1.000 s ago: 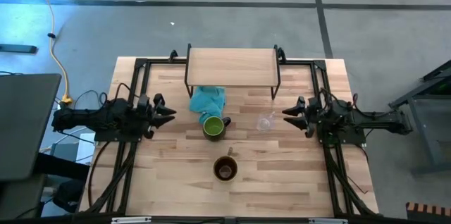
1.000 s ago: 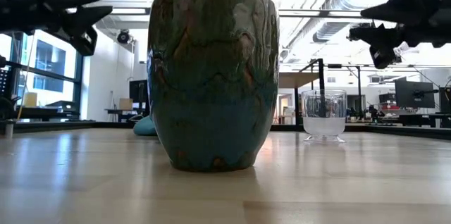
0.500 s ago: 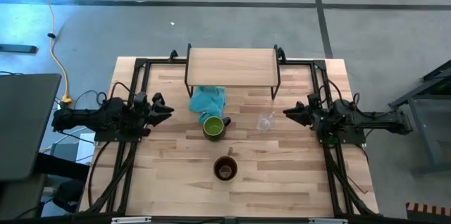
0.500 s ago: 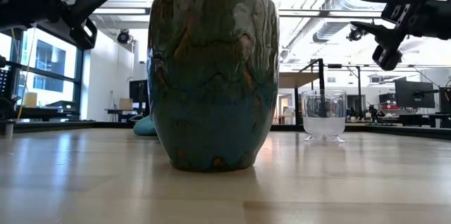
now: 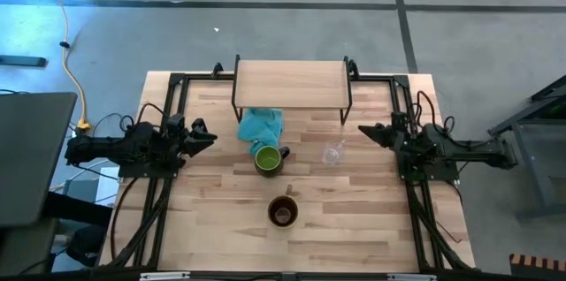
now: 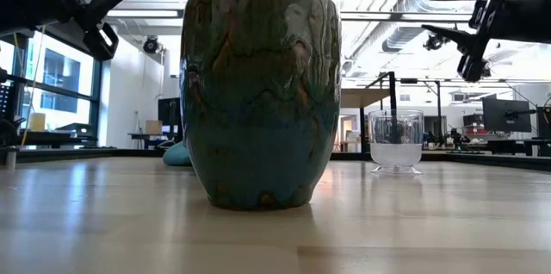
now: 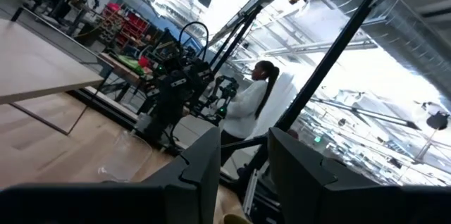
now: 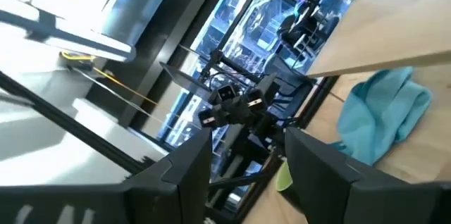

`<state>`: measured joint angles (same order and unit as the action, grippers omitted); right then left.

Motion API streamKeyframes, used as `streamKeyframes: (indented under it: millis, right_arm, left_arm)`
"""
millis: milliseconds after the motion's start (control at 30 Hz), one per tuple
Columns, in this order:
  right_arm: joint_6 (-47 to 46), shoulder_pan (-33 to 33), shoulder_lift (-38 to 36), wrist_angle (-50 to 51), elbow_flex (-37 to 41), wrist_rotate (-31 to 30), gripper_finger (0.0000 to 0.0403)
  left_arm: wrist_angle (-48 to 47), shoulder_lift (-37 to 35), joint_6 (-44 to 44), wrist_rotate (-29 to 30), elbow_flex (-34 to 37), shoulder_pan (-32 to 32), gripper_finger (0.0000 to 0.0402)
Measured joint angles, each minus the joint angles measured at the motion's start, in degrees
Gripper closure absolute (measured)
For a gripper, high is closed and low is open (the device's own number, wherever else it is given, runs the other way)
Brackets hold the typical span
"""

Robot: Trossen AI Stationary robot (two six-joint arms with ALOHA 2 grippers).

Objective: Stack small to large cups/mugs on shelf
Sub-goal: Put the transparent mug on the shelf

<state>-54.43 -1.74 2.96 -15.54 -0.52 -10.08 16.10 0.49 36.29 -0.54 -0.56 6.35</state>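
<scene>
Right gripper [image 5: 364, 129], jaws spread and empty, sits right of centre; the clear glass cup [image 5: 332, 153] lies just lower-left, probably nearest. Left gripper [image 5: 209, 136], part-open, empty.

Teal cloth [image 5: 262, 125] crumpled on plank tabletop [image 5: 354, 219], toward far side, left of centre. Yellow cable [image 5: 65, 25] runs across grey floor, far left. Dark flat panel [image 5: 31, 153] at left edge. Person in white top [image 7: 248, 108] stands in room beyond, seen from left wrist view.
</scene>
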Motion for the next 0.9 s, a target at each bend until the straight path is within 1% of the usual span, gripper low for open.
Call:
streamKeyframes:
  millis: [100, 300, 467, 600, 767, 833, 900]
  right_arm:
    - [3.3, 0.0, 0.0, 0.2, 0.0, 0.0, 0.0231]
    - [5.4, 0.0, 0.0, -1.1, 0.0, -0.4, 0.0231]
    - [3.6, 0.0, 0.0, 0.0, 0.0, 0.0, 0.0231]
    - [-0.8, 0.0, 0.0, 0.0, 0.0, 1.4, 0.0231]
    - [-0.9, 0.0, 0.0, 0.3, 0.0, 1.6, 0.0231]
    - [2.0, 0.0, 0.0, 1.1, 0.0, 1.4, 0.0231]
    - [6.0, -0.1, 0.0, 3.7, 0.0, -0.3, 0.0231]
  left_arm:
    - [-0.5, 0.0, 0.1, 0.2, 0.0, 0.0, 0.0295]
    - [-0.8, 0.0, 0.1, 0.4, 0.0, 0.0, 0.0295]
    - [-1.3, 0.0, 0.1, 0.3, 0.0, 0.0, 0.0295]
    - [-1.3, 0.0, 0.1, 1.6, 0.0, 0.0, 0.0295]
    - [-1.3, 0.0, 0.1, 2.9, 0.0, 0.0, 0.0295]
    - [-1.3, 0.0, 0.1, 3.3, 0.0, 0.0, 0.0295]
    - [-1.3, 0.0, 0.1, 3.9, 0.0, 0.0, 0.0295]
